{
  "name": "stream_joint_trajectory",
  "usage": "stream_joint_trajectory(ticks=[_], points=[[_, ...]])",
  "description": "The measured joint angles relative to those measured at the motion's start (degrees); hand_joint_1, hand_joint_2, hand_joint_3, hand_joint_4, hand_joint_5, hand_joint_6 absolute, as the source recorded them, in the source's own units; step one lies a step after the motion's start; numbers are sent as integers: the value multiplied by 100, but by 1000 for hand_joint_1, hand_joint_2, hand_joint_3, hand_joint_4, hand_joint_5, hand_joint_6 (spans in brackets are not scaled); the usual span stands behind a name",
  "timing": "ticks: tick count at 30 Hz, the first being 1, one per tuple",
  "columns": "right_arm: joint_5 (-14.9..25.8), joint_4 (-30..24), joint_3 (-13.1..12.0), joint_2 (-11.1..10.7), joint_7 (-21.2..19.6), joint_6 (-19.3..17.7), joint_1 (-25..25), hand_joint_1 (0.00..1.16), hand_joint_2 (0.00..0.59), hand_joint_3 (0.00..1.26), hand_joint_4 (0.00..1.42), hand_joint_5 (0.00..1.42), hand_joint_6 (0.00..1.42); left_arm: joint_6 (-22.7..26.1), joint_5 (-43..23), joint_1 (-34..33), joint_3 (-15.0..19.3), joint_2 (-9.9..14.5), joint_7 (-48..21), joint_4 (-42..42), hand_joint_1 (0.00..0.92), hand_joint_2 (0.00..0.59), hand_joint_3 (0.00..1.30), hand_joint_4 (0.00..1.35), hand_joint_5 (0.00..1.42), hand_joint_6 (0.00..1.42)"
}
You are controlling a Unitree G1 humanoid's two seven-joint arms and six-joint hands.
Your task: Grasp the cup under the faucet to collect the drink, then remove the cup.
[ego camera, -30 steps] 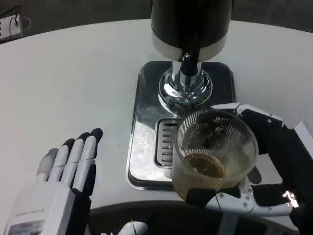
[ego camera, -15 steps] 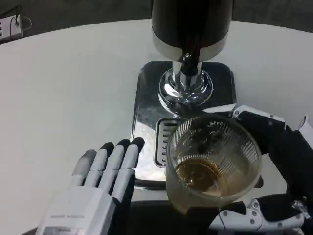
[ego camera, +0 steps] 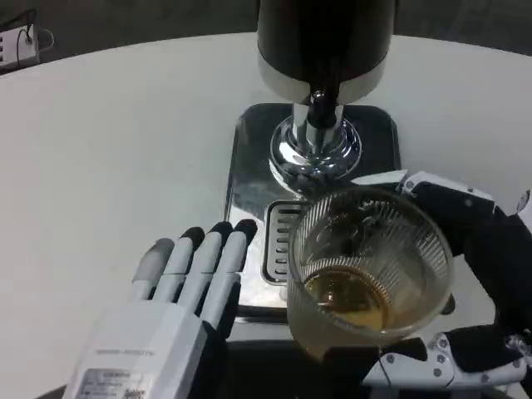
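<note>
A clear ribbed cup (ego camera: 370, 270) with amber drink in its bottom is held up at the lower right, in front of the dispenser. My right hand (ego camera: 470, 283) grips it, fingers wrapped round its far and near sides. Behind it stands the black dispenser (ego camera: 322, 41) with its chrome faucet (ego camera: 316, 133) over the steel drip tray (ego camera: 249, 199). My left hand (ego camera: 179, 303) is held raised and open at the lower left, fingers straight and pointing toward the tray's left edge, holding nothing.
The white round table (ego camera: 108, 150) stretches out to the left and behind the dispenser. A white item with a cable (ego camera: 18, 43) sits at the far left edge. The tray's slotted grate (ego camera: 278, 241) shows beside the cup.
My left hand has moved right and forward, up to the tray's left edge. The cup in my right hand has shifted slightly toward me and to the right.
</note>
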Motion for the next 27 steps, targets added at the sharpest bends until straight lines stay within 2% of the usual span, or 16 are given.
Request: stream_joint_trajectory(ticks=[27], points=[[0, 87, -113, 93, -2, 27, 78, 1162, 117, 818, 1019, 1190, 1424, 4, 63, -1, -118, -295, 133, 139, 0, 116, 0, 0, 0, 0]])
